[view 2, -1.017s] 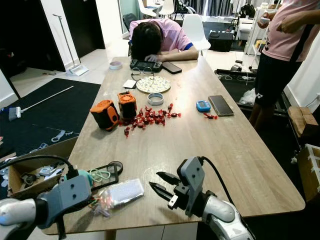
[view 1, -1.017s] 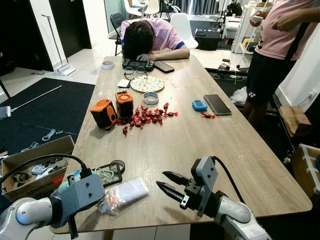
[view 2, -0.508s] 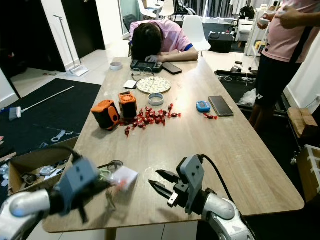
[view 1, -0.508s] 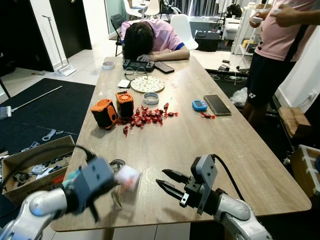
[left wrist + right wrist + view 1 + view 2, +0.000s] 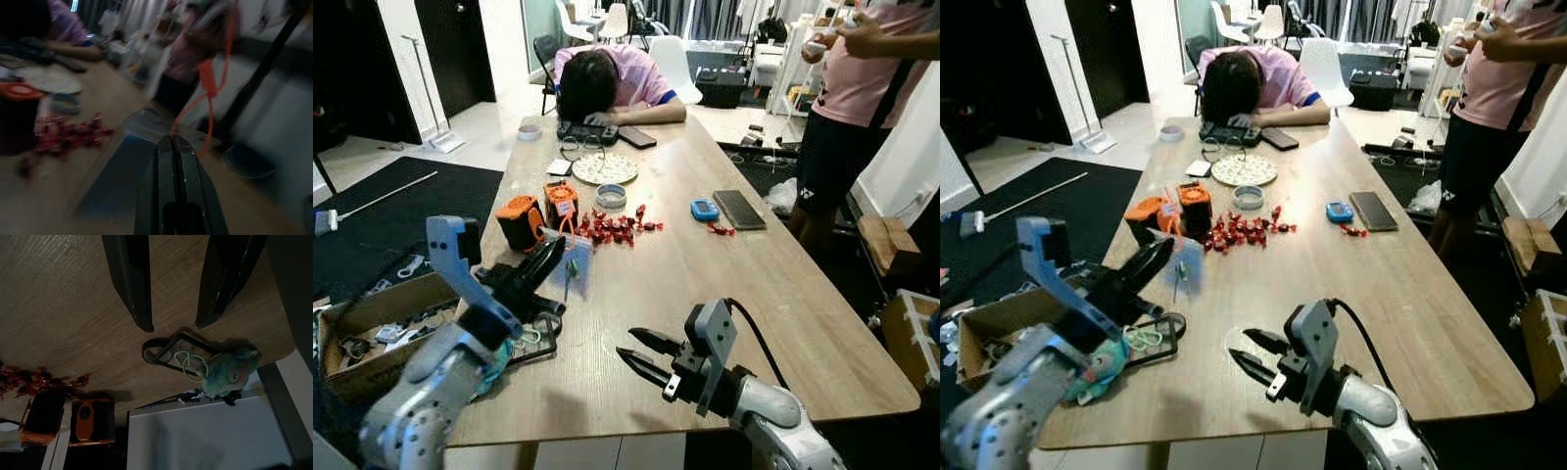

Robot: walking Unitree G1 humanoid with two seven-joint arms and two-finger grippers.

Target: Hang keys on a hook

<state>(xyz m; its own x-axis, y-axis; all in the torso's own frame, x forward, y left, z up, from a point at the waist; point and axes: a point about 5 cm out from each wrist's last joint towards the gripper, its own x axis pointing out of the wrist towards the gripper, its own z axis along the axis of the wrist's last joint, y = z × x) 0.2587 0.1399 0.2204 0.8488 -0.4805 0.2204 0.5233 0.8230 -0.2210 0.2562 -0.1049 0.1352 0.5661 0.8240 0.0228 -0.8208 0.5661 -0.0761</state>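
Note:
My left gripper (image 5: 554, 257) is raised over the left side of the table (image 5: 724, 284) and is shut on a clear pouch (image 5: 574, 270), which looks blurred. In the left wrist view the closed fingers (image 5: 171, 161) pinch the pouch's edge (image 5: 117, 181), and an orange cord (image 5: 210, 83) loops up from it. I cannot make out keys inside it. My right gripper (image 5: 636, 354) hovers low over the near part of the table, open, with nothing between its fingers (image 5: 132, 284).
A teal plush toy (image 5: 1102, 357) and a black frame with green bands (image 5: 176, 350) lie near the left front edge. Two orange-black devices (image 5: 521, 220), red sweets (image 5: 612, 227), a phone (image 5: 739, 208), a person slumped at the far end (image 5: 607, 83) and another standing right (image 5: 862, 108).
My left arm swung up from the near table edge, lifting the pouch off the table and carrying it forward toward the orange devices. The right gripper stayed put, still open.

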